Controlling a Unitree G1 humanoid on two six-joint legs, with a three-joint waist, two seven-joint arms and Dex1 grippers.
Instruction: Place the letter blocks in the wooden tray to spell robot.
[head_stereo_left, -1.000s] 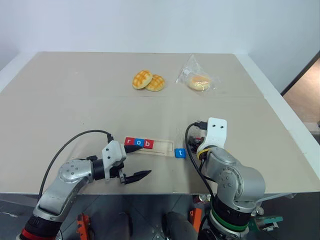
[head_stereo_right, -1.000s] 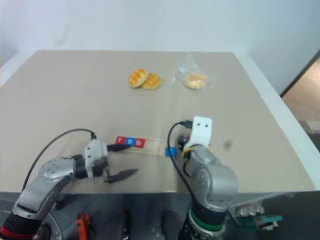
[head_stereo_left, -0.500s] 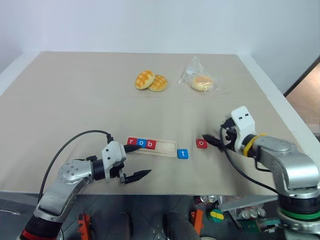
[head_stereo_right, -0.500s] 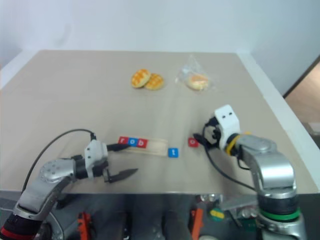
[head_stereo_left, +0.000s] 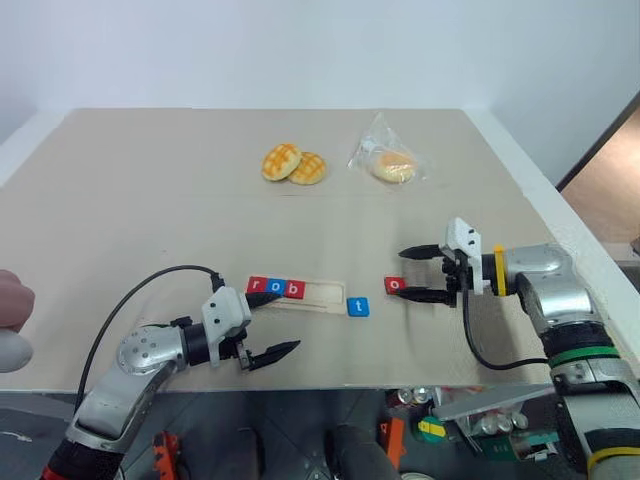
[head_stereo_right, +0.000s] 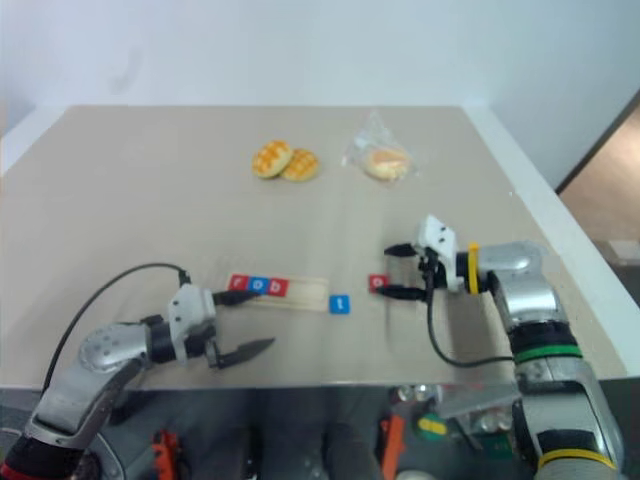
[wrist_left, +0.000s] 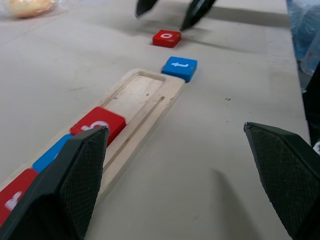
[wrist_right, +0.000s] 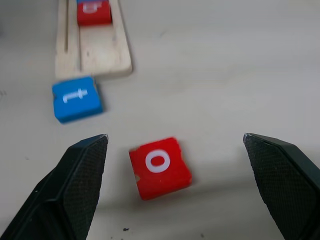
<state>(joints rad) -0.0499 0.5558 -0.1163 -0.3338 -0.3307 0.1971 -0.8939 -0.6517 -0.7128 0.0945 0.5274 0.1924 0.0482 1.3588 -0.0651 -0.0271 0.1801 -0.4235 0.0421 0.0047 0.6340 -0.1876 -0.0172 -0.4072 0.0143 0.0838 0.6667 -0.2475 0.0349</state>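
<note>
Left eye view: wooden tray (head_stereo_left: 300, 293) holds three letter blocks (head_stereo_left: 273, 287); both tools, left (head_stereo_left: 266, 326) and right (head_stereo_left: 413, 273), gape wide, empty.

Left gripper (head_stereo_left: 273, 325) and right gripper (head_stereo_left: 405, 271) hover, jaws spread

The right hand (wrist_right: 175, 195) has its two black fingers (wrist_right: 82, 180) spread wide over the bench (wrist_right: 225, 75), with the red "o" block (wrist_right: 160, 167) lying flat between them. Just beyond it lies the blue "t" block (wrist_right: 76, 99), close to the end of the wooden tray (wrist_right: 95, 55), where a red block (wrist_right: 93, 12) sits in the groove.
</note>
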